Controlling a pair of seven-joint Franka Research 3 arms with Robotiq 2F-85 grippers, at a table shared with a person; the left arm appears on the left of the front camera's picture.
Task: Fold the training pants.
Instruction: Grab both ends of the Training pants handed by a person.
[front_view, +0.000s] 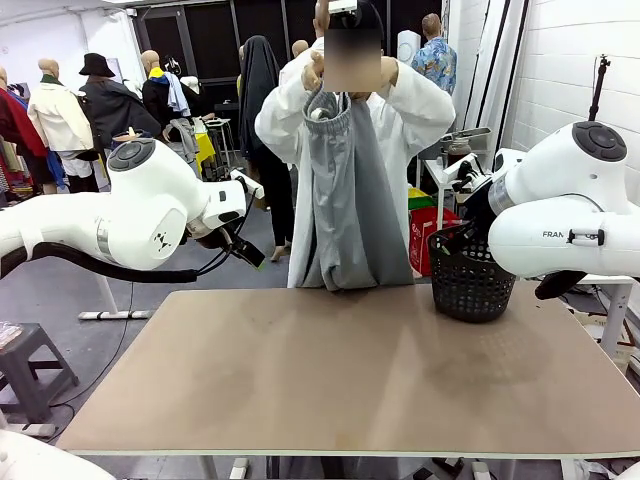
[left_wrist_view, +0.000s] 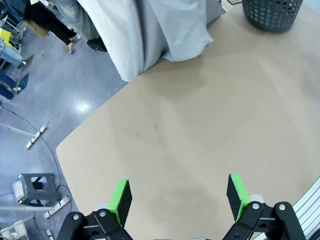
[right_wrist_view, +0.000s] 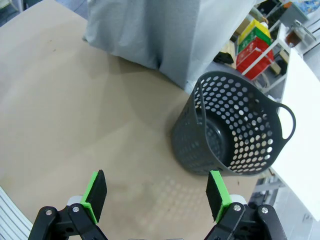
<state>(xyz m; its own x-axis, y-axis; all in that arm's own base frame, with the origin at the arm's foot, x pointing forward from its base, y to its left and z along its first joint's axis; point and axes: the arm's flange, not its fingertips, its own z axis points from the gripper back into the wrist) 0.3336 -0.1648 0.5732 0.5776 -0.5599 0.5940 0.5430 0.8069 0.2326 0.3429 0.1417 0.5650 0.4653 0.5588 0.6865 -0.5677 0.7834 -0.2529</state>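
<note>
l gripper (left_wrist_view: 179, 179), r gripper (right_wrist_view: 157, 173): jaws apart

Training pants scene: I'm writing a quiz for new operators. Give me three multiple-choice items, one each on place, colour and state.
1. The training pants are: A on the floor; B held up by the person's hands; C on a shelf.
2. The basket is: A black; B white; C red.
3. The left gripper and right gripper are: A shut on fabric; B shut, empty; C open, empty.
Answers: 1 B, the hands grip the waistband; 2 A, dark mesh walls; 3 C, the green pads stand apart.
</note>
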